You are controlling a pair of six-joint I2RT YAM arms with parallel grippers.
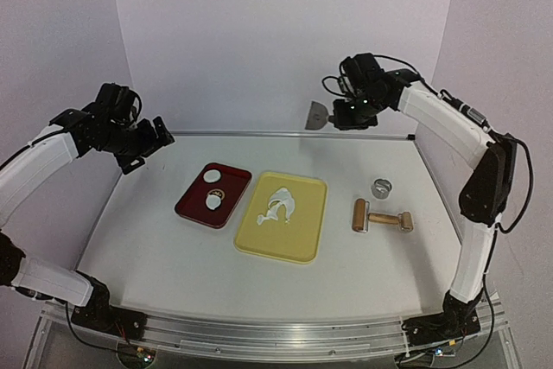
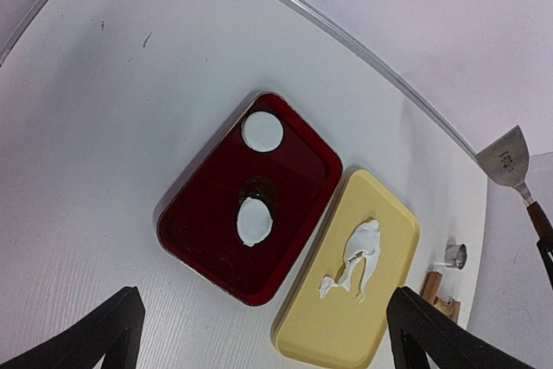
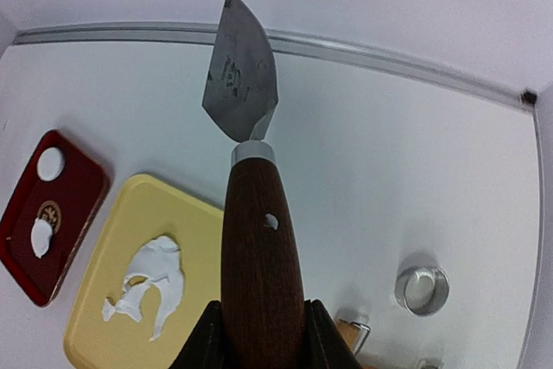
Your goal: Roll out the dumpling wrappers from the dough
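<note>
The right pincer (image 3: 259,334) is clenched on a wooden-handled scraper (image 3: 244,84), high beyond the yellow tray (image 1: 298,246); the left pincer (image 1: 147,146) hangs released. The dough (image 1: 280,205), a ragged sheet on that tray, could tear or smear if the blade digs in steeply. Its long axis runs diagonally, thin tail toward the tray's near-left corner. Two dumpling wrappers (image 1: 211,178) lie left of the tray.

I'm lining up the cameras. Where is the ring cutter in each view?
Top external: ring cutter right of centre.
Left wrist: ring cutter near the right edge.
Right wrist: ring cutter lower right.
Shared landmark: yellow tray, left of it in every view.
</note>
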